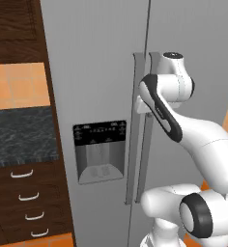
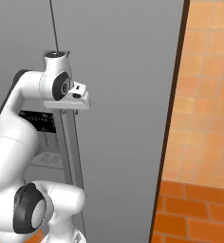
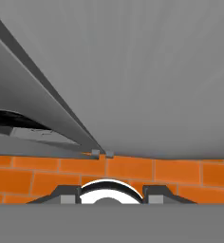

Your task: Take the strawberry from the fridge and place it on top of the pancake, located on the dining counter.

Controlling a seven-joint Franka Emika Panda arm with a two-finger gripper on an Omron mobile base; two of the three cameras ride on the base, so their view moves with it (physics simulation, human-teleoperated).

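The grey fridge stands right in front of me with both doors closed, and its black dispenser panel sits in the left door. My gripper hangs against the long vertical handles at the seam between the doors, pointing down along the right door. In the hand view its two fingertips stand apart, open, with nothing between them, and the handles run past on the left. The strawberry, the pancake and the dining counter are out of view.
A dark-topped wall counter with wooden drawers adjoins the fridge on the left. An orange tiled wall and an orange brick floor lie to the right of the fridge.
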